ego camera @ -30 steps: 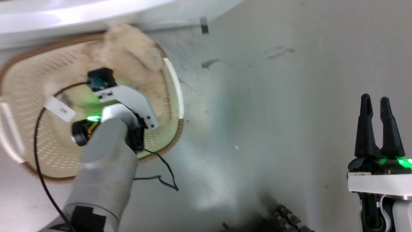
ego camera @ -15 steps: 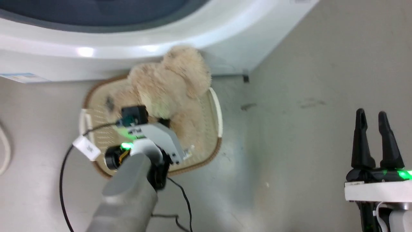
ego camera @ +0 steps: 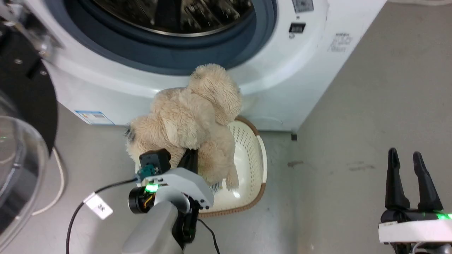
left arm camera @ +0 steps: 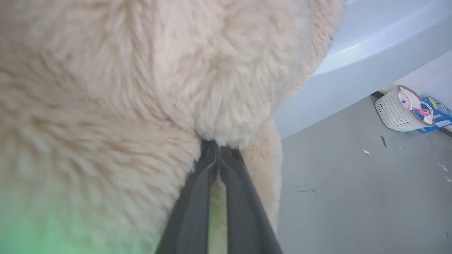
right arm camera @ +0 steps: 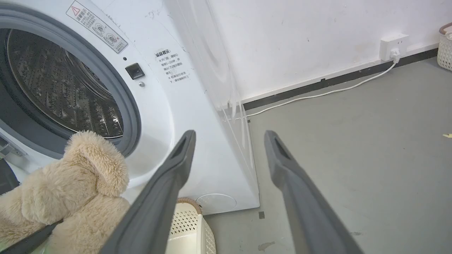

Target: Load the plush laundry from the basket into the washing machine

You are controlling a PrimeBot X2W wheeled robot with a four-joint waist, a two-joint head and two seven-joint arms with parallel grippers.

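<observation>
The fluffy cream-beige plush laundry (ego camera: 190, 120) hangs above the oval cream basket (ego camera: 249, 165), just below the washing machine's (ego camera: 303, 67) grey-ringed opening. My left gripper (ego camera: 190, 159) is shut on it from below. In the left wrist view its fingertips (left arm camera: 219, 148) are pinched together in the plush's fur (left arm camera: 141, 88). The steel drum (ego camera: 176, 14) stands open. My right gripper (ego camera: 404, 158) is open and holds nothing, off to the right over the floor. In the right wrist view, the right gripper (right arm camera: 229, 135) faces the washing machine (right arm camera: 183, 98), with the plush (right arm camera: 70, 190) and the basket (right arm camera: 187, 225) at the lower left.
The washer's black-framed clear door (ego camera: 24, 116) is swung open at the left. A black cable (ego camera: 77, 211) trails from my left wrist. A white cord (right arm camera: 317, 93) runs to a wall socket (right arm camera: 392, 47). A small white basket (left arm camera: 399, 109) lies far off. Bare grey floor (ego camera: 353, 123) stretches to the right.
The head camera has tilted up, bringing the washer's opening and door into view. My left gripper has lifted the plush out of the basket. The right gripper stays open.
</observation>
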